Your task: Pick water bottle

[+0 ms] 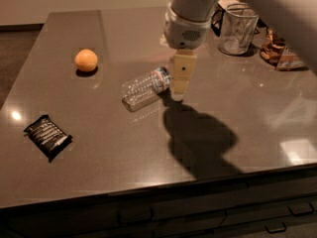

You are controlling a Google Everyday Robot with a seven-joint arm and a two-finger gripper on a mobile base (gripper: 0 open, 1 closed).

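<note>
The water bottle (pixel 145 88), clear ribbed plastic with a white-blue-red label band, lies on its side near the middle of the dark table (pixel 109 162). Its neck end points right and slightly back, and the cap is hidden behind my gripper. My gripper (pixel 180 90) hangs from the grey-white arm (pixel 189 19) and points down at the bottle's neck end, well above the table. Its shadow falls on the table in front of it.
An orange (pixel 86 60) sits at the left back. A black snack packet (pixel 47 136) lies at the front left. A clear glass cup (pixel 238 29) and snack bags (pixel 280 52) stand at the back right. The table's front edge runs along the bottom.
</note>
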